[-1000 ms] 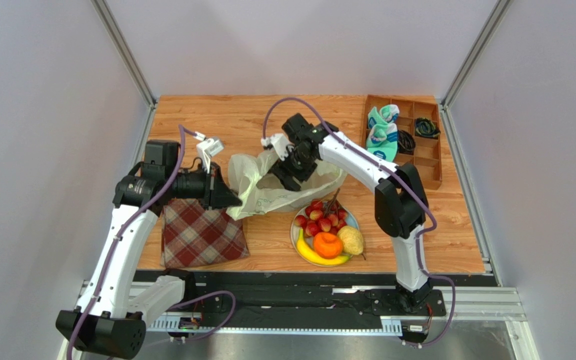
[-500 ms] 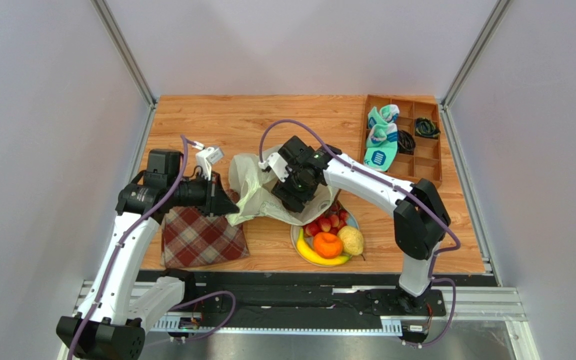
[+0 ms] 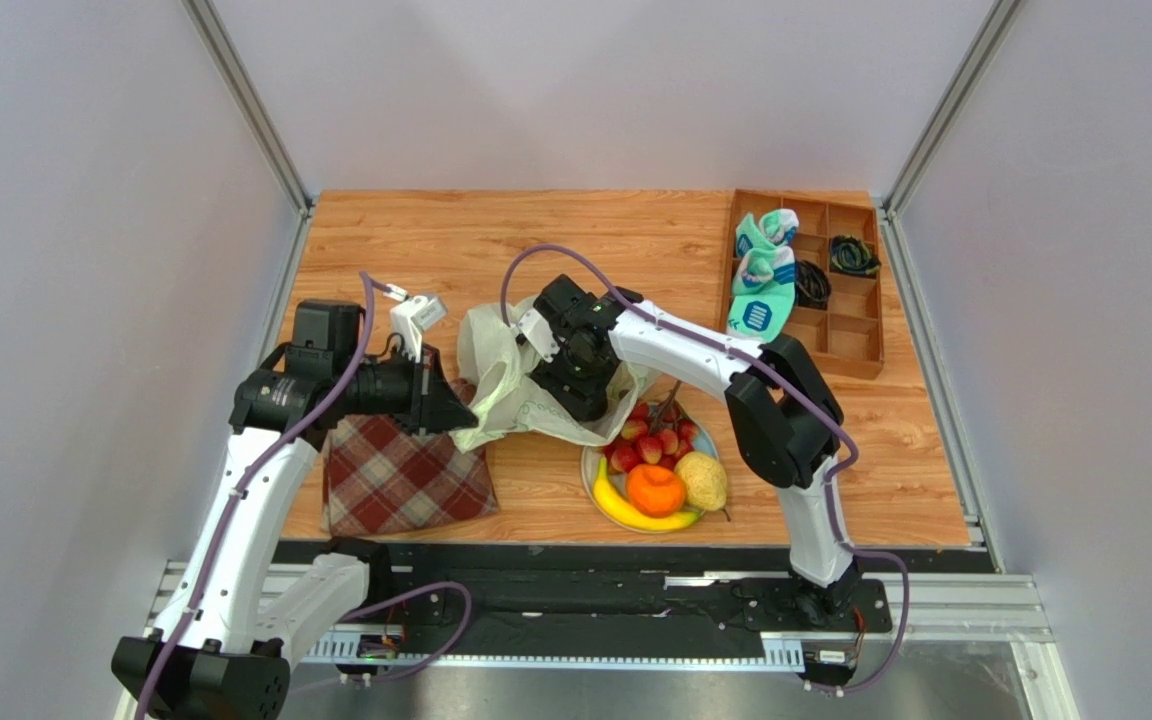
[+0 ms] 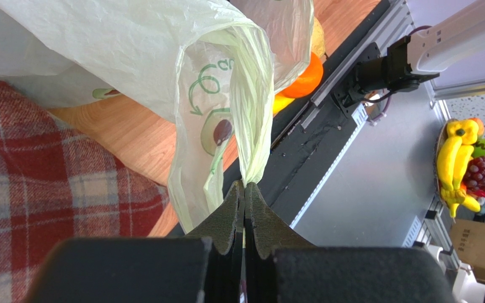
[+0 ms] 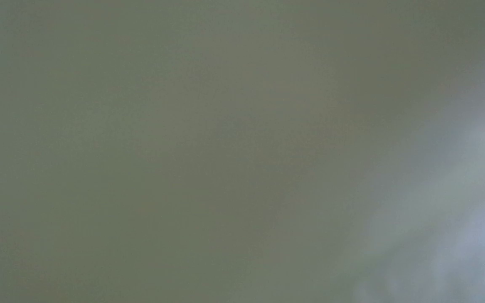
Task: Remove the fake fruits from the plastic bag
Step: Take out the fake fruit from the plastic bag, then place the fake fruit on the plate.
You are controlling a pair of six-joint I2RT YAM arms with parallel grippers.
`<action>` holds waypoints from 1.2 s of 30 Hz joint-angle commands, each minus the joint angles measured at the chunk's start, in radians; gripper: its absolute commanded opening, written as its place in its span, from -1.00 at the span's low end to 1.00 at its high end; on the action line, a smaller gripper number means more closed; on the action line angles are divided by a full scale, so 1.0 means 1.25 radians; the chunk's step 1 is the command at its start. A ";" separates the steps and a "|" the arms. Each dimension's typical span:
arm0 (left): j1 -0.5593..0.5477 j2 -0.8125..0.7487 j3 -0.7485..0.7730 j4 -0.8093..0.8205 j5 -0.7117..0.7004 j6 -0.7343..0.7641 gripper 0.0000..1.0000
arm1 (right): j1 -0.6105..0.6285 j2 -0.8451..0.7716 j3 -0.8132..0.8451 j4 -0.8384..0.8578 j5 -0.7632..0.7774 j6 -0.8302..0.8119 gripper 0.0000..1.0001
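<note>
The bag is thin translucent plastic, crinkled and faintly shiny. The fruits look like smooth, glossy plastic. The cloth is matt woven plaid. The table shows wood grain with a low sheen. The left gripper has matt black, grainy pads. The rail is silvery metal.
</note>
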 commanded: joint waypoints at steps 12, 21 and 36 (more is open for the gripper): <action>-0.001 0.012 0.005 0.101 0.015 -0.031 -1.00 | -0.013 -0.258 0.024 -0.023 -0.150 -0.112 -0.24; -0.001 0.012 -0.013 0.188 0.002 -0.063 -1.00 | -0.018 -0.512 -0.175 -0.049 -0.208 -0.121 -0.21; 0.040 0.027 -0.029 0.264 -0.045 -0.091 -1.00 | -0.104 -0.654 -0.409 -0.179 -0.163 -0.263 -0.18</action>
